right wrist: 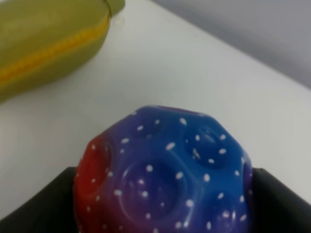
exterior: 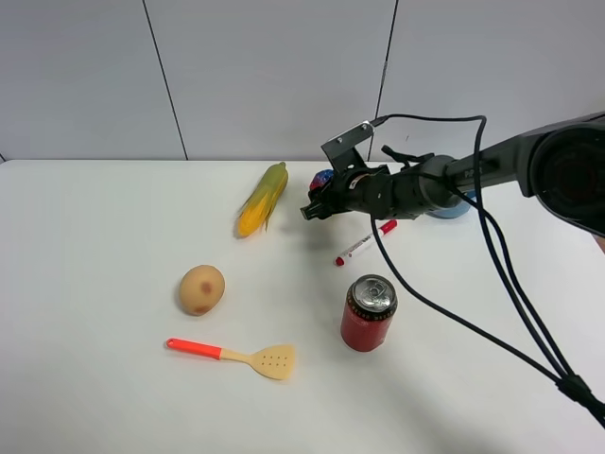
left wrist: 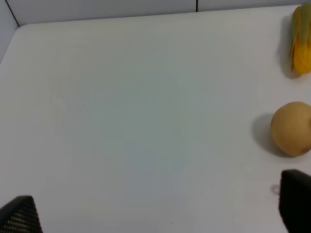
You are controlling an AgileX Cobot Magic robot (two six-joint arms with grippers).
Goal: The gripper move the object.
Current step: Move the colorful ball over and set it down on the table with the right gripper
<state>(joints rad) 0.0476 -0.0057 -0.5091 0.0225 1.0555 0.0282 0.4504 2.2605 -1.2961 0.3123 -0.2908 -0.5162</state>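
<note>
- The ball (right wrist: 165, 174) is dimpled, blue on top shading to purple and red at one side, and speckled white. It sits between the two black fingers (right wrist: 281, 201) of the right gripper (exterior: 319, 194), which press against it on either side and clamp it.
- In the high view the ball (exterior: 324, 177) shows only as a small patch of blue and red behind the gripper's body, at the far side of the white table (exterior: 95, 236). I cannot tell whether it rests on the table or is held just above it.
- Nearest to it is the corn cob (exterior: 263, 199), just to the left of the gripper and lying at a slant with its green husk end towards the ball. The right wrist view shows the cob (right wrist: 43, 43) close beyond the ball but apart from it.
- A red-and-white marker pen (exterior: 365, 242) lies under the right arm, near the gripper.
- A blue item (exterior: 452, 210) sits behind the arm, mostly hidden by it.
- A red soda can (exterior: 369, 312) stands upright nearer the front, well apart from the ball.
- A potato (exterior: 202, 289) lies to the front left, and before it a spatula (exterior: 236, 354) with a red handle and a beige slotted head.
- The left gripper (left wrist: 158, 213) has its fingers spread wide over bare table, holding nothing; the potato (left wrist: 291, 128) and the cob (left wrist: 302, 41) lie off to one side of it.
</note>
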